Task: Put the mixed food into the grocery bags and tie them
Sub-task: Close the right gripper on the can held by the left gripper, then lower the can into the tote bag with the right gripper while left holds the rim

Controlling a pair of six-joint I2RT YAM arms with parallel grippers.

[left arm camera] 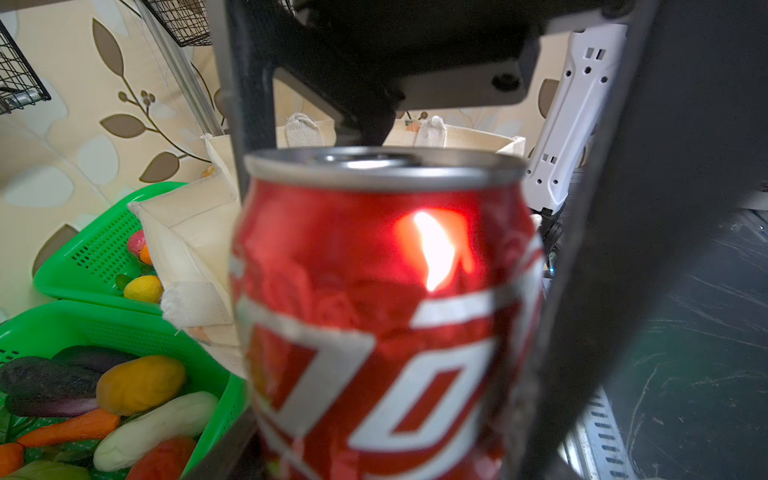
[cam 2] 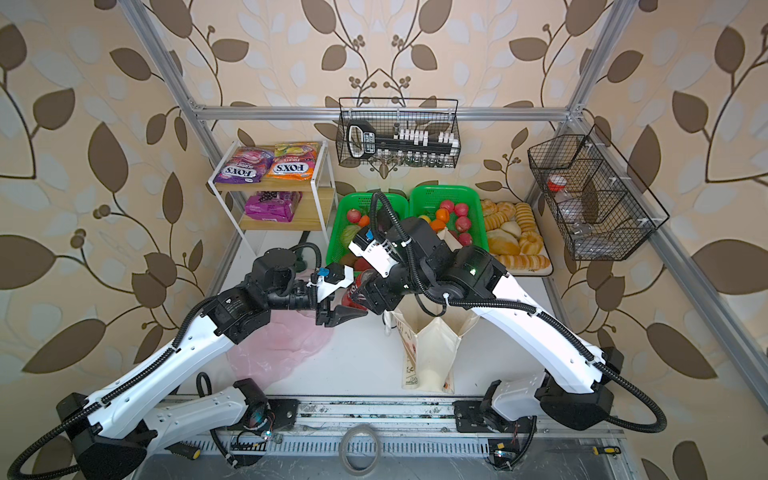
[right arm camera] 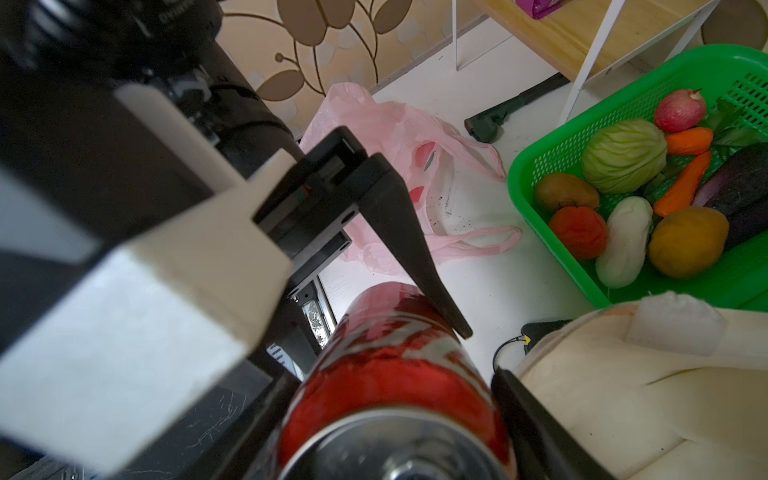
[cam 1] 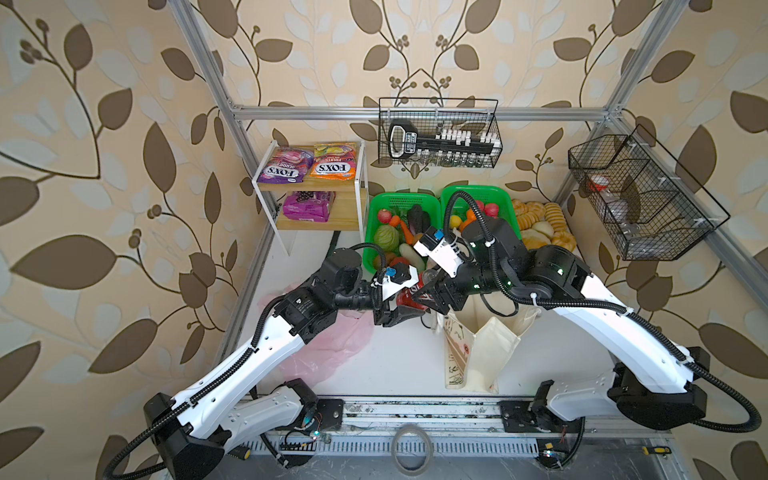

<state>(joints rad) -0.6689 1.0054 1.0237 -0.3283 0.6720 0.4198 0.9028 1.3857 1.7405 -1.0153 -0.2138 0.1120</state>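
The glossy red soda can [left arm camera: 386, 311], a silver-rimmed cylinder with blurred white lettering, hung clamped in the left jaws just beside the mouth of the cream canvas tote [cam 1: 494, 345], the right jaws astride its top, grip unclear; beyond the tote, an orange pouch [cam 1: 334, 163] read FOX'S.
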